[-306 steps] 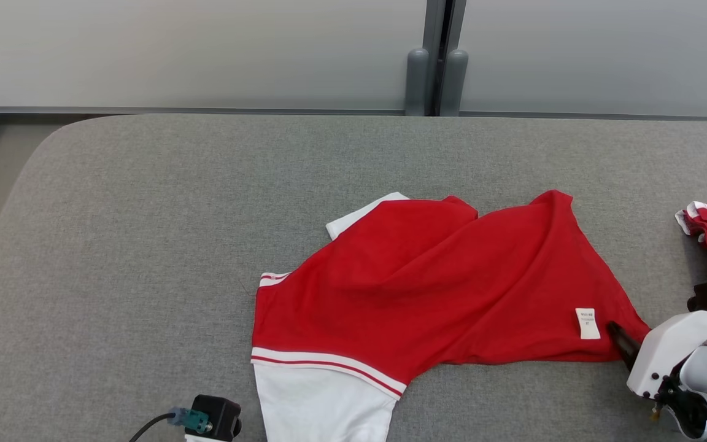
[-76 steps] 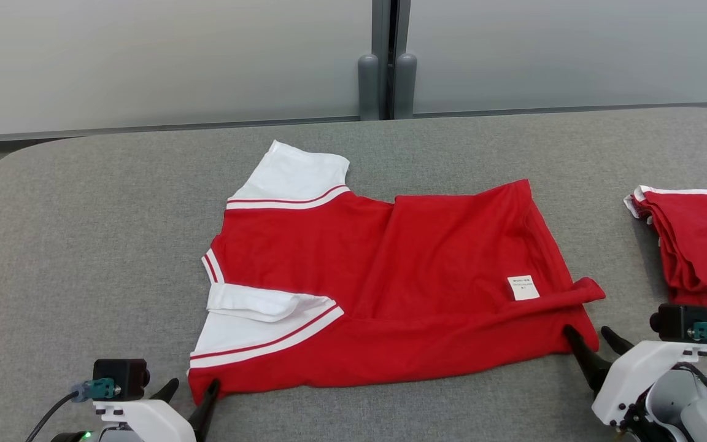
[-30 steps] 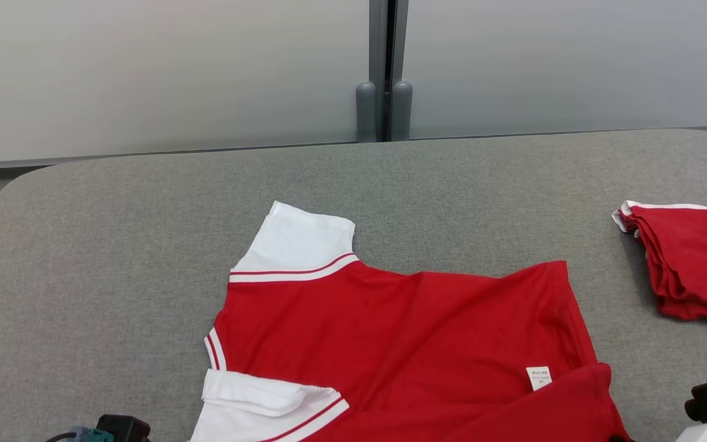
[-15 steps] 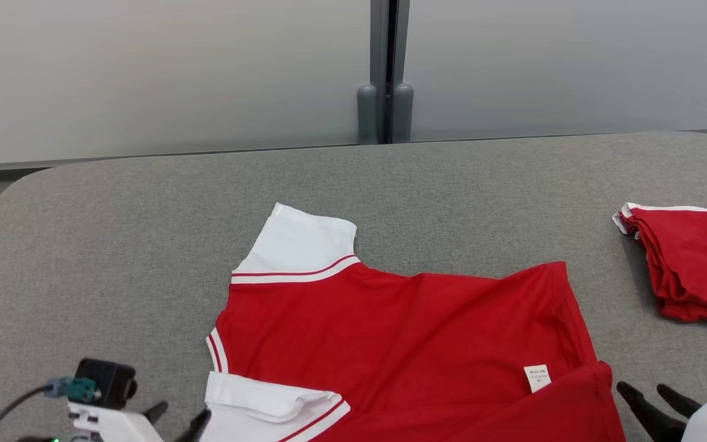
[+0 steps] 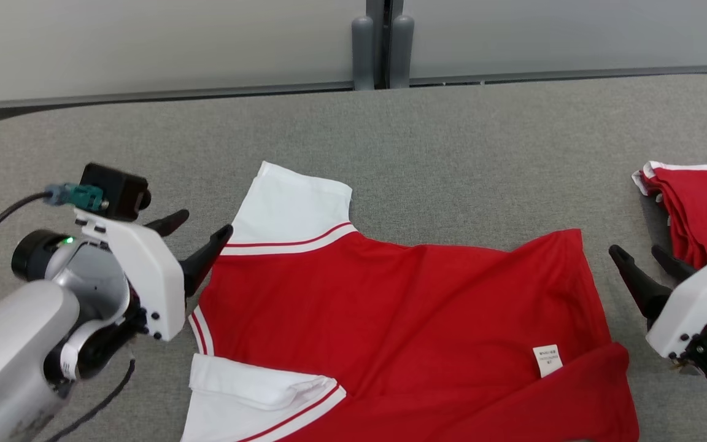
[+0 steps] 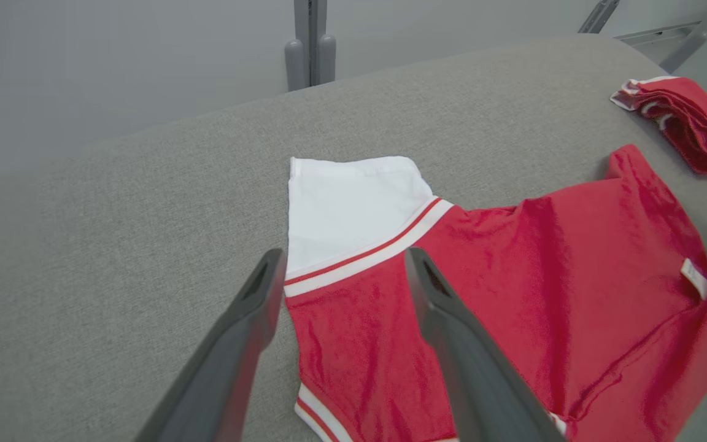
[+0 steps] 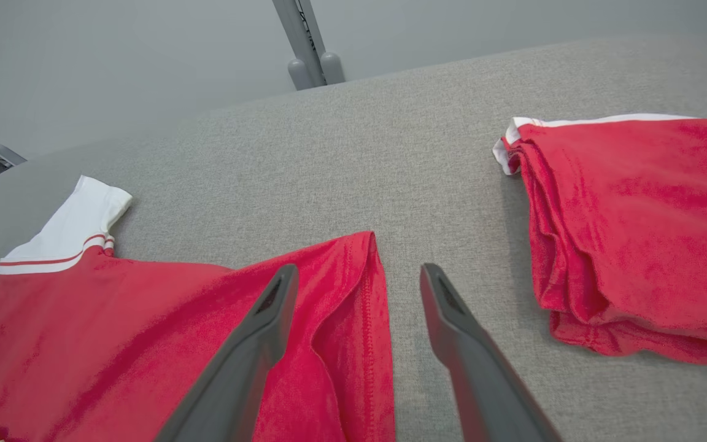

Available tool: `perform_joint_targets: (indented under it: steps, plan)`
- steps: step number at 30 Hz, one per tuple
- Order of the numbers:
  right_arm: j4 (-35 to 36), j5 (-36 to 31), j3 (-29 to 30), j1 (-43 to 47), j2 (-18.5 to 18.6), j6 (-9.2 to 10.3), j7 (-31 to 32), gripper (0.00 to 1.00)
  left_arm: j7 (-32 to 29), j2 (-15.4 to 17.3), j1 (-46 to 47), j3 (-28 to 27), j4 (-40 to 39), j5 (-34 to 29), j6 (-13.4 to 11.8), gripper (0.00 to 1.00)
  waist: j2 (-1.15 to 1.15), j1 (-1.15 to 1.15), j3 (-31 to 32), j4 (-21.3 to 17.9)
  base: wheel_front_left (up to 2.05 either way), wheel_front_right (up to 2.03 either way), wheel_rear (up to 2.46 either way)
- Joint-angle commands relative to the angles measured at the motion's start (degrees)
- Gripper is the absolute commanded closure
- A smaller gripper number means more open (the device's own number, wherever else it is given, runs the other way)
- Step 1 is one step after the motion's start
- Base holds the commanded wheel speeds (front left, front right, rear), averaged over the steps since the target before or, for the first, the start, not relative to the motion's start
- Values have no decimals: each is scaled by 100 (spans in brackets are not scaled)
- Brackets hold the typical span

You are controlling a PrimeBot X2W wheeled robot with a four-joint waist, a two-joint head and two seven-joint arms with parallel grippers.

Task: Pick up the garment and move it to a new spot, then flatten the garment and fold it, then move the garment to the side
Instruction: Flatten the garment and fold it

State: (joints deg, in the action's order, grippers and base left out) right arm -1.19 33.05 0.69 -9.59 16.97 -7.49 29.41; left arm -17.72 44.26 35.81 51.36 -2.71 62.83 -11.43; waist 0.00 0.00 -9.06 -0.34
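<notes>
Both pincers stand spread and empty: our left gripper (image 5: 206, 222) and right gripper (image 5: 634, 250) flank the garment (image 5: 402, 307), which lies on the grey table (image 5: 452, 141) with its long axis running left to right between them. Left tips sit just beside the far white sleeve (image 5: 295, 202), right tips just off the far hem corner (image 5: 568, 245), so we judge each arm takes its own end.

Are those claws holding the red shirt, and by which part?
Nothing is held. The left gripper and right gripper are both open, near the edges of the shirt.
</notes>
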Motion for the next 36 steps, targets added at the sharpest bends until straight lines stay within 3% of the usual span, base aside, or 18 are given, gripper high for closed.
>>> perform_joint_targets:
  steps: [1, 7, 14, 23, 33, 35, 36]
  plan:
    - [-277, -35, -96, -311, -9, -1, -27, 0, -154, -143, 403, 51, 334, -123, 228, 0, 0, 0, -316, -67, 0, 0, 0]
    - [-1090, 101, -551, -1193, -34, -1, -204, 0, -643, -734, 1438, 204, 1383, -191, 864, 0, 0, 0, -738, -241, 0, 0, 0]
    - [-1928, 411, -1258, -2120, -51, -1, -385, 0, -1090, -1164, 2444, 398, 2640, -395, 1491, 0, 0, 0, -1280, -517, 0, 0, 0]
    - [-2348, 811, -2061, -2816, -103, -1, -632, 0, -1309, -1386, 2995, 407, 3605, -237, 1777, 0, 0, 0, -1753, -788, 0, 0, 0]
    - [-2579, 1331, -2953, -3027, -56, -2, -815, 0, -1454, -1467, 3151, 512, 4418, -96, 1866, 0, 0, 0, -1884, -926, 0, 0, 0]
    - [-2577, 1433, -3087, -3013, -22, -2, -834, 21, -1456, -1485, 3150, 536, 4498, -65, 1882, 0, 0, 0, -1869, -921, 0, 0, 0]
    - [-2553, 1491, -3154, -3013, -11, -2, -833, 42, -1473, -1495, 3145, 547, 4531, -44, 1887, 0, 0, 0, -1860, -918, 0, 0, 0]
